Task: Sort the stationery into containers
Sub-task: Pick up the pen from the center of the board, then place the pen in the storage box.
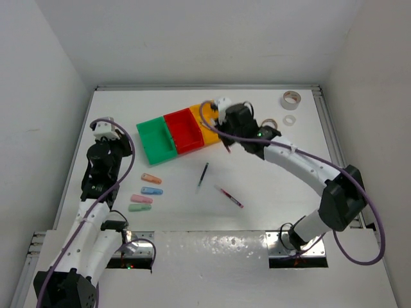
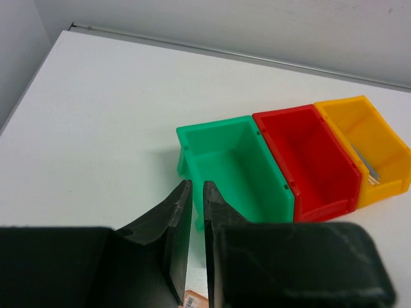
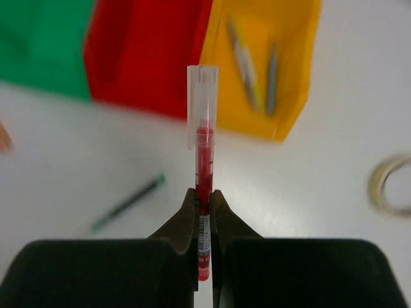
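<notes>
Three joined bins stand in a row: green [image 1: 156,140], red [image 1: 183,131] and yellow-orange [image 1: 209,131]. My right gripper [image 3: 203,196] is shut on a red pen [image 3: 204,147] with a clear cap, held above the table just before the yellow-orange bin [image 3: 295,77], which holds two pens [image 3: 243,61]. It shows in the top view [image 1: 227,145] beside that bin. My left gripper [image 2: 197,186] is slightly open and empty, just left of the green bin [image 2: 192,138]. A dark pen [image 1: 203,174] and another red pen [image 1: 229,197] lie on the table.
Orange [image 1: 151,178], blue [image 1: 152,190], pink [image 1: 141,199] and green [image 1: 139,208] pastel pieces lie near the left arm. A grey tape roll [image 1: 291,99], a white one [image 1: 289,119] and a tan one [image 1: 270,123] lie at the back right.
</notes>
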You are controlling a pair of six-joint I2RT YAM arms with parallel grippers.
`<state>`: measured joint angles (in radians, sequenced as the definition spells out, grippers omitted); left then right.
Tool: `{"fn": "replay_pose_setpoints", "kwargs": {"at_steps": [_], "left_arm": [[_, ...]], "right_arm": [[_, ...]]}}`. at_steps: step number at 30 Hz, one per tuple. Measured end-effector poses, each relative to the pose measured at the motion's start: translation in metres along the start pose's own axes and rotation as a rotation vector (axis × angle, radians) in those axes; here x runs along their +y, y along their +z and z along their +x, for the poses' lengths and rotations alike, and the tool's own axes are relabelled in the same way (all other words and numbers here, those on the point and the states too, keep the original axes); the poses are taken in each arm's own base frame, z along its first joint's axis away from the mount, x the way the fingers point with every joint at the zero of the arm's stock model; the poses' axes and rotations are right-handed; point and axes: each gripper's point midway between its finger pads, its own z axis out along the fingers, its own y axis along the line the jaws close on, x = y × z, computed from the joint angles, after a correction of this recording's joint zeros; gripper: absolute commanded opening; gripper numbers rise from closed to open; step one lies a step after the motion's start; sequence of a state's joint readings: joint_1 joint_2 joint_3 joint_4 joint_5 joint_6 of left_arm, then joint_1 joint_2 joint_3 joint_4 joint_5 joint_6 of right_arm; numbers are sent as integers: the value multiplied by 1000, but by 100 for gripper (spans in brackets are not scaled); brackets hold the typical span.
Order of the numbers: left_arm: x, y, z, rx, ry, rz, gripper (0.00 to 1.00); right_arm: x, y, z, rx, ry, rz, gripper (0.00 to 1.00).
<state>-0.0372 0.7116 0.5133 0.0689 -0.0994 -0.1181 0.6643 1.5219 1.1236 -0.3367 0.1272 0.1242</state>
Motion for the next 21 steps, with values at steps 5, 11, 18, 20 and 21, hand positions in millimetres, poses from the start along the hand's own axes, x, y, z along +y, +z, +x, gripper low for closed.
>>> {"fn": "replay_pose_setpoints", "kwargs": {"at_steps": [5,11,18,20,21], "left_arm": [[3,0,1,2,-6,-15,11],[13,0,1,0,-12,-58,11],[28,0,-1,-6,-17,-111,12],[32,0,-1,-6,-18,-126,12],[33,1,-1,-6,-18,-130,12]], "right_arm": [[-32,3,-152,-366,70,54,0],[-56,102,-187,-394,103,92,0],[-61,195,-101,-193,131,89,0],[-62,204,-91,-172,138,87,0],[-62,206,-88,-167,138,87,0]]}}
